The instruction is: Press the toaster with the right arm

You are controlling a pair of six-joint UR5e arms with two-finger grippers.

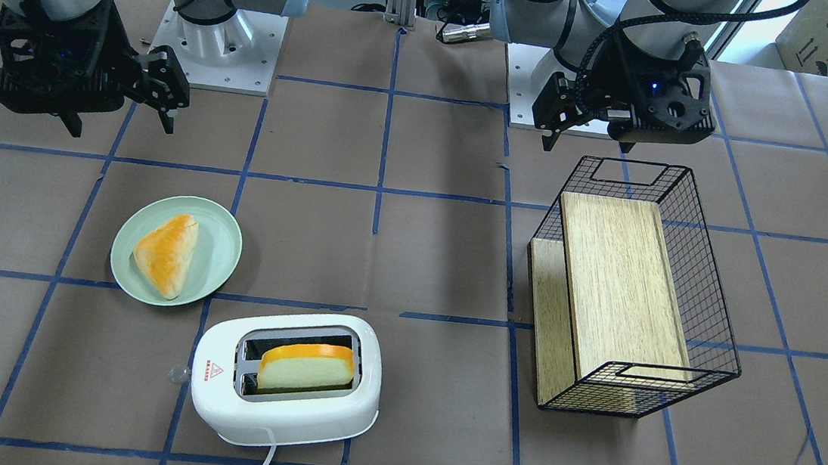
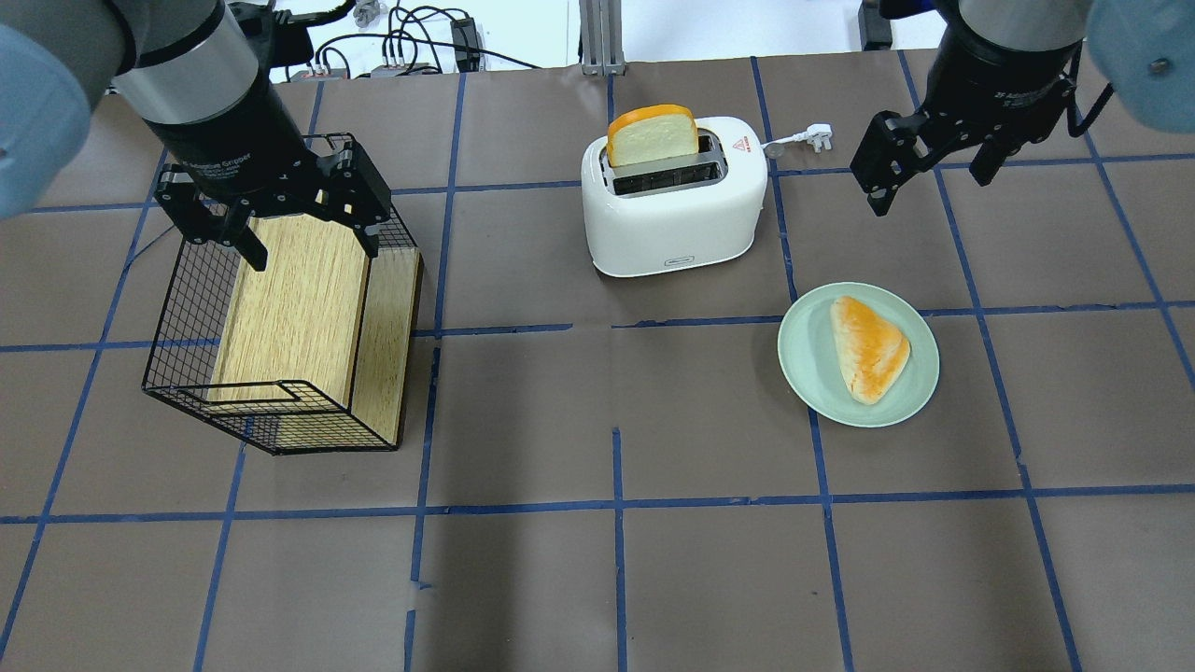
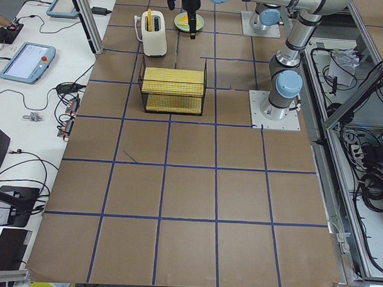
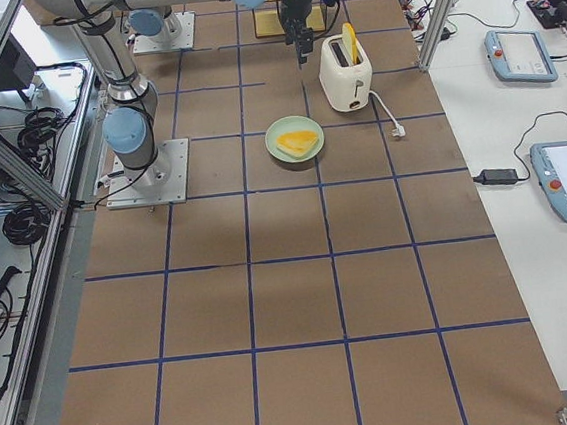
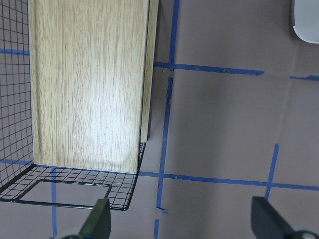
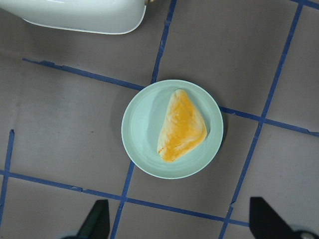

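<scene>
The white toaster stands at the far middle of the table, with a slice of bread upright in one slot. It also shows in the front view, with its clear lever knob on the end by the red triangle. My right gripper is open and empty. It hangs above the table to the right of the toaster, clear of it. The right wrist view shows its fingertips wide apart and the toaster's edge at the top. My left gripper is open over the basket.
A pale green plate with a triangular bun lies below my right gripper. A black wire basket holding a wooden board lies on the left. The toaster's white cord and plug lie to the right of the toaster.
</scene>
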